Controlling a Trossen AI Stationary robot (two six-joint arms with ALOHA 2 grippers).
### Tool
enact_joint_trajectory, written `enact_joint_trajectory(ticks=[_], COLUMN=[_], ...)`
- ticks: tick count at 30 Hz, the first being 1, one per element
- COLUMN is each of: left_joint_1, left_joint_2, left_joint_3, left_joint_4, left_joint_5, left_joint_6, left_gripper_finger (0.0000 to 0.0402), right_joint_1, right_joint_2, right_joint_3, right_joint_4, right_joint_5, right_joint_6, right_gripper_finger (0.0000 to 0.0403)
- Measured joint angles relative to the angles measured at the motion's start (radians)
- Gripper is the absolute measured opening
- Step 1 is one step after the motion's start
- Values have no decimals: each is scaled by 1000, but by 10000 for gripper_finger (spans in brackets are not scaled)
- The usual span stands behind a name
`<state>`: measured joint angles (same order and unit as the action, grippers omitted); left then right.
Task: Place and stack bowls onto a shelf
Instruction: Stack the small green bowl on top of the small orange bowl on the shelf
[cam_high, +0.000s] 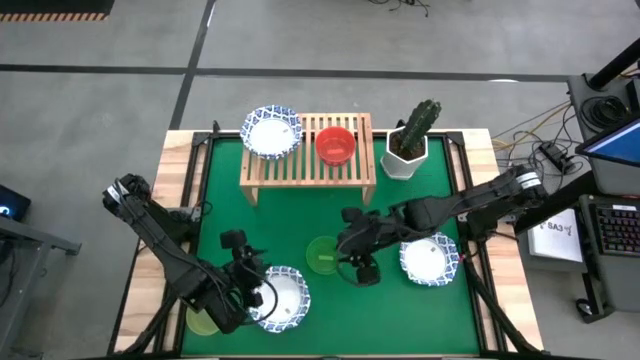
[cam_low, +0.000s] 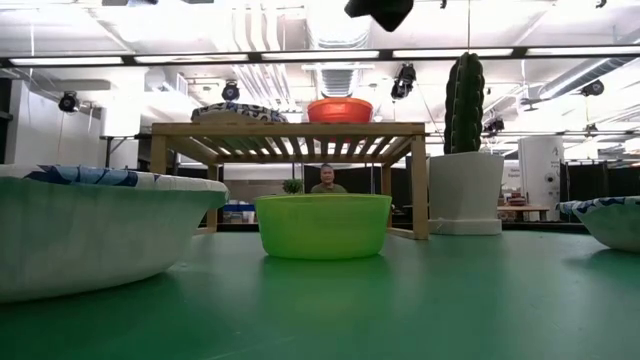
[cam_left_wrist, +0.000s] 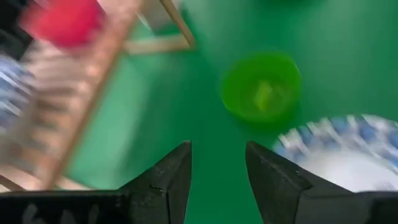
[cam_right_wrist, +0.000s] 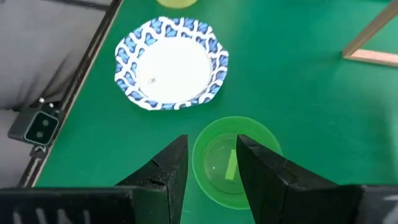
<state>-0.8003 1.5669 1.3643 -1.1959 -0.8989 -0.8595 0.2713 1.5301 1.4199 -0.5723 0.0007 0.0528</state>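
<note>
The right gripper (cam_high: 345, 247) hangs over the middle of the green table (cam_high: 300, 215) high above the green bowl (cam_high: 322, 254), its fingers a little apart and holding nothing. The left gripper (cam_high: 243, 262) hovers near the front edge beside a white blue-rimmed bowl (cam_high: 279, 298), fingers also slightly parted and empty. On the shelf (cam_high: 308, 163) by the back edge sit another white bowl (cam_high: 271, 131) and the red bowl (cam_high: 335, 145), with the cactus pot (cam_high: 405, 157) at its right end.
</note>
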Motion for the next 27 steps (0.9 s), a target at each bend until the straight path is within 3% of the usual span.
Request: enact_joint_trajectory(ticks=[4, 8, 14, 19, 23, 27], left_joint_1=[-29, -46, -40, -43, -49, -48], left_joint_2=[-16, -34, -100, -243, -373, -474], left_joint_3=[0, 0, 0, -9, -101, -309], left_joint_4=[7, 7, -48, -66, 118, 534], left_joint_5=[-200, -317, -331, -333, -314, -202], left_joint_6=[75, 157, 348, 372, 386, 562], left_gripper_finger=[119, 106, 87, 78, 77, 77], right_joint_1=[12, 13, 12, 12, 12, 12], right_joint_2=[91, 176, 279, 327, 347, 362], right_joint_3=[95, 204, 350, 411, 410, 410], right_joint_4=[-94, -207, -377, -395, -396, -392], right_joint_5=[0, -1, -1, -4, -8, -8], right_joint_6=[0, -2, 6, 12, 16, 17], right_gripper_finger=[128, 127, 118, 107, 101, 101])
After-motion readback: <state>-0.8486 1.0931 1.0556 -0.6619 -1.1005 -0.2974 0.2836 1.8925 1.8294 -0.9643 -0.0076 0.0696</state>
